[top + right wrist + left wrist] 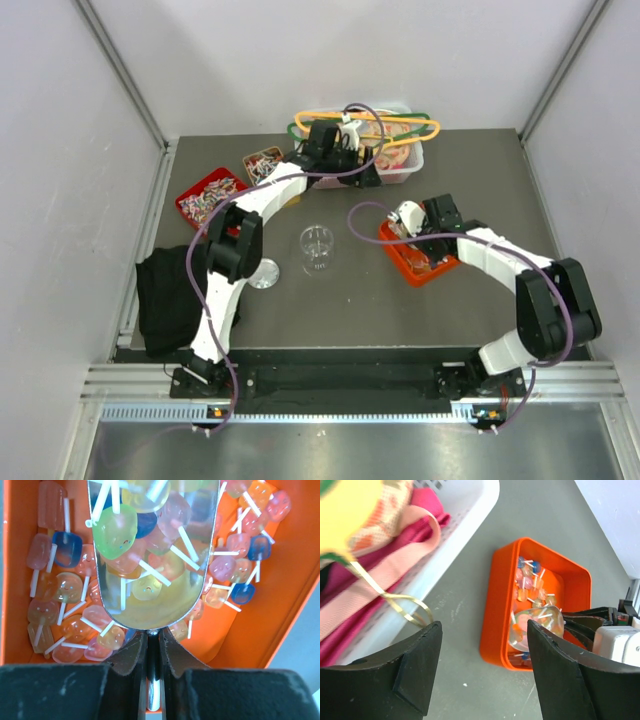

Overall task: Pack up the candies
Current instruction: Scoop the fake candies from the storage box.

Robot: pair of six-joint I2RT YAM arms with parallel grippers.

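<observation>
Nearest the lens, both arm bases are sitting at the near edge of the counter (350,310), and grey surface is showing all round the clear cup (317,247) and the round lid (264,273) near its left. A black cloth (165,300) is hanging over the left edge. At the far edge a white basket (405,168) is carrying coloured hangers (370,125). The left claw (484,630) is hovering wide open and empty above the strip between that basket and the orange tray (492,615). The candies (212,193) are lying heaped in a red tray (185,203) and a brown tray (250,158) far left. The right claw (152,645) is pinching the handle of a scoop (155,570) that is lying in the orange tray, loaded with lollipops (117,527).
</observation>
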